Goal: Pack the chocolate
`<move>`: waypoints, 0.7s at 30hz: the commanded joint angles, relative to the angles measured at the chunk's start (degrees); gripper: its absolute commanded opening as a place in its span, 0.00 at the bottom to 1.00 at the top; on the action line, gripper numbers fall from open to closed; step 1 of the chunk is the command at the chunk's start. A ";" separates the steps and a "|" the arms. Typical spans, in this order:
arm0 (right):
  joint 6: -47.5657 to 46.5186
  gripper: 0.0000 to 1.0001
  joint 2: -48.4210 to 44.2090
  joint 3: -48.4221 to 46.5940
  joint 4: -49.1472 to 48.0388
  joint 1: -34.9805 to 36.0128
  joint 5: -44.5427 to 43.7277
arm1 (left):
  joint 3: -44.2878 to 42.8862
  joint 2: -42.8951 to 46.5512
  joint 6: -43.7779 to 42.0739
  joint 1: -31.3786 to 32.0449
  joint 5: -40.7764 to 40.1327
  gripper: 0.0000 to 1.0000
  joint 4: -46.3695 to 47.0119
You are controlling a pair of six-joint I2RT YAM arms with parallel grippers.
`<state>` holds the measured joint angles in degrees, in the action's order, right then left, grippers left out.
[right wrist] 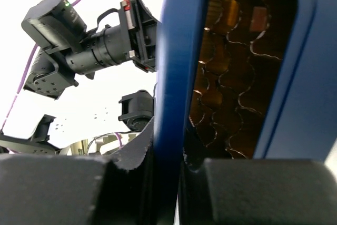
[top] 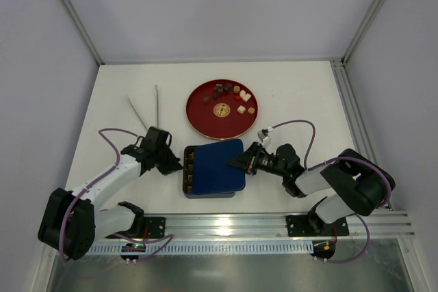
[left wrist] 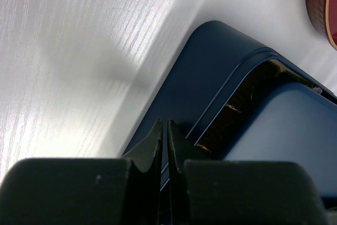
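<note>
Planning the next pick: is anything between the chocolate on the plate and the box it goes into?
Yes. The dark blue lid covers most of the box, its right edge pinched in the right gripper; only a narrow strip of tray shows at the left. The chocolate sits uncovered on the red plate.

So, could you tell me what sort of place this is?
Probably a lab robot cell: a white table walled by plain panels, with the left arm and right arm bolted to an aluminium rail.
</note>
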<state>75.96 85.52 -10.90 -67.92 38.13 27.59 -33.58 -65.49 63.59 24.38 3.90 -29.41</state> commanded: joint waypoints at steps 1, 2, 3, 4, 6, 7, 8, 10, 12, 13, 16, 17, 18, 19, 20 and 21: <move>-2.66 0.21 -0.35 -0.18 -1.51 -0.07 -1.14 | -2.19 0.28 -0.93 0.23 -0.38 0.04 0.84; -2.66 0.22 -0.26 0.00 -1.51 -0.07 -1.14 | -2.19 0.19 -1.01 0.23 -0.47 0.04 0.84; -2.66 0.22 -0.26 0.08 -1.51 -0.07 -1.14 | -2.19 0.19 -1.01 0.23 -0.47 0.04 0.84; -2.75 0.25 -0.26 0.26 -1.51 -0.07 -1.23 | -2.19 0.37 -1.01 0.23 -0.39 0.04 0.76; -2.84 0.27 -0.26 0.44 -1.16 -0.07 -1.23 | -2.28 0.28 -1.10 0.23 -0.47 0.04 0.76; -2.93 0.28 -0.44 0.35 -0.90 -0.07 -1.14 | -2.19 0.19 -1.10 0.23 -0.47 0.04 0.76; -3.10 0.30 -0.61 0.26 -0.38 -0.07 -1.05 | -2.19 0.19 -1.10 0.23 -0.47 0.04 0.76; -3.54 0.31 -0.87 0.35 0.77 -0.07 -1.23 | -2.19 0.28 -1.19 0.23 -0.47 0.04 0.67; -4.15 0.32 -1.49 0.61 2.08 -0.16 -1.32 | -2.28 0.37 -1.28 0.23 -0.47 0.04 0.58; -4.24 0.32 -1.75 0.79 2.44 -0.16 -1.32 | -2.36 0.37 -1.37 0.23 -0.65 0.04 0.49; -4.95 0.32 -3.16 1.40 4.02 -0.42 -1.49 | -2.54 0.28 -1.54 0.23 -0.74 0.04 0.40; -5.12 0.32 -3.51 1.49 4.55 -0.51 -1.49 | -2.54 0.19 -1.54 0.23 -0.74 0.04 0.40; -5.73 0.32 -4.47 1.67 5.86 -0.69 -1.58 | -2.54 0.10 -1.54 0.23 -0.82 0.04 0.32; -6.09 0.32 -5.09 1.67 6.65 -0.78 -1.67 | -2.54 0.19 -1.63 0.23 -0.83 0.04 0.32; -6.53 0.33 -6.31 1.67 8.84 -0.78 -1.67 | -2.54 0.19 -1.63 0.23 -0.83 0.04 0.32; -6.88 0.33 -7.02 1.58 9.99 -0.95 -1.75 | -2.45 0.10 -1.63 0.23 -0.83 0.04 0.32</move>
<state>71.99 81.49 -9.30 -59.40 37.65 27.09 -33.76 -65.49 62.54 24.40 3.86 -29.45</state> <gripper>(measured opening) 0.329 0.042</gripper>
